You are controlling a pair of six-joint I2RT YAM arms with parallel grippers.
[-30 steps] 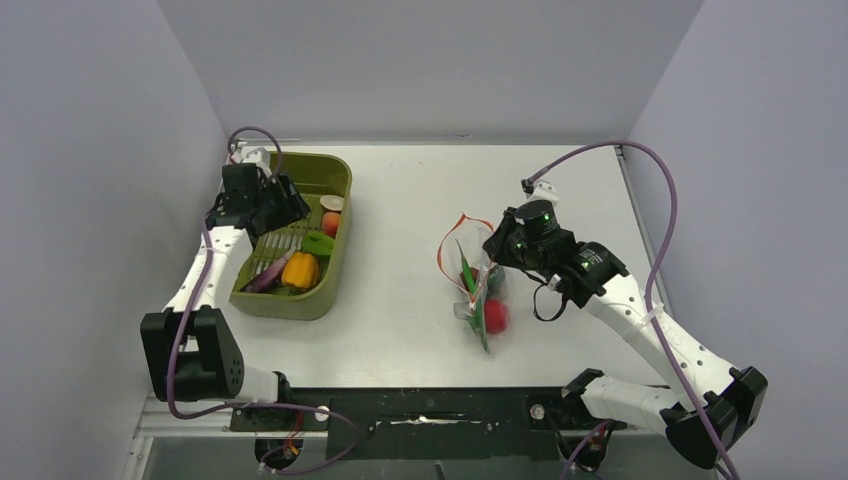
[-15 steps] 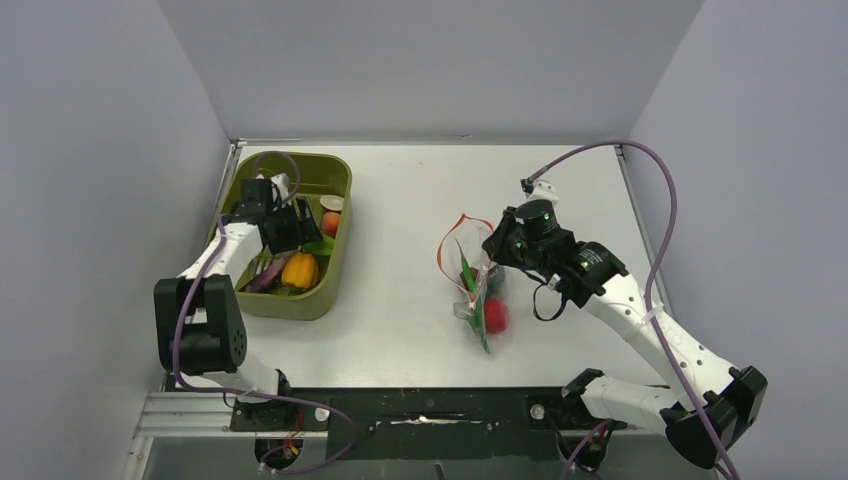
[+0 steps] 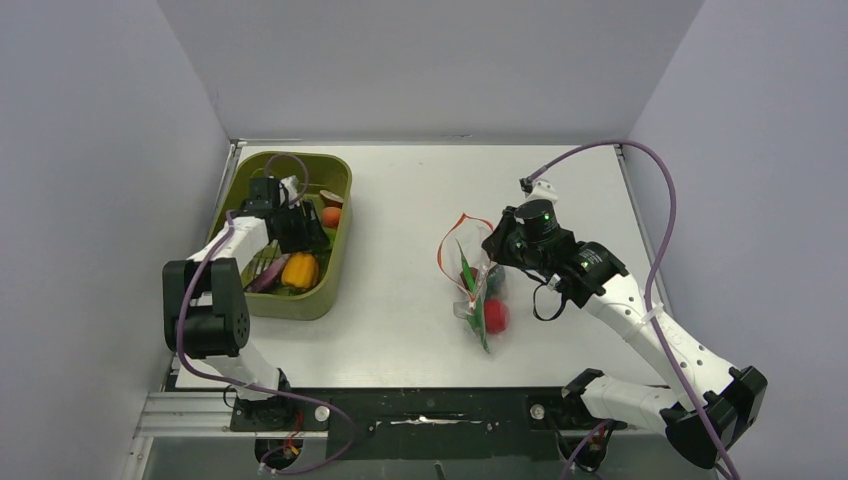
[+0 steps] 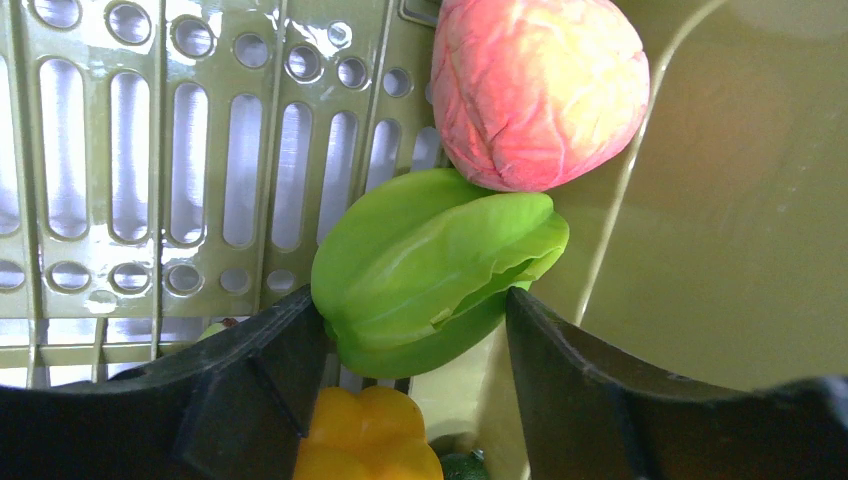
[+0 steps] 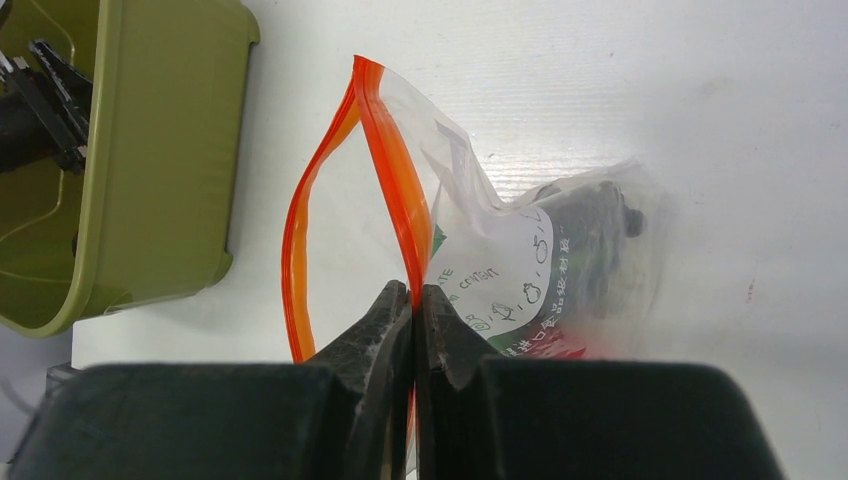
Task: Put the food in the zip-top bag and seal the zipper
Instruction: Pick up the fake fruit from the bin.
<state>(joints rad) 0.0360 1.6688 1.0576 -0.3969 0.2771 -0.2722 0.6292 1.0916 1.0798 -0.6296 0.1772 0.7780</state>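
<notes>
In the tub (image 4: 700, 200) the left hand (image 4: 412, 300) straddles the green piece (image 4: 430, 270), jaws half apart and close against both its sides — gripped or not, I cannot tell. The right hand (image 5: 413, 295) is pinched tight on the zipper (image 5: 385, 160) of the bag (image 5: 520, 250), which is held up over the tabletop (image 3: 400, 200) apart from the tub.

Left tool (image 3: 300, 226) in tub (image 3: 336, 275) — bag (image 3: 462, 262) apart

Open zip-top bag (image 5: 478, 225), seemingly part-filled
</notes>
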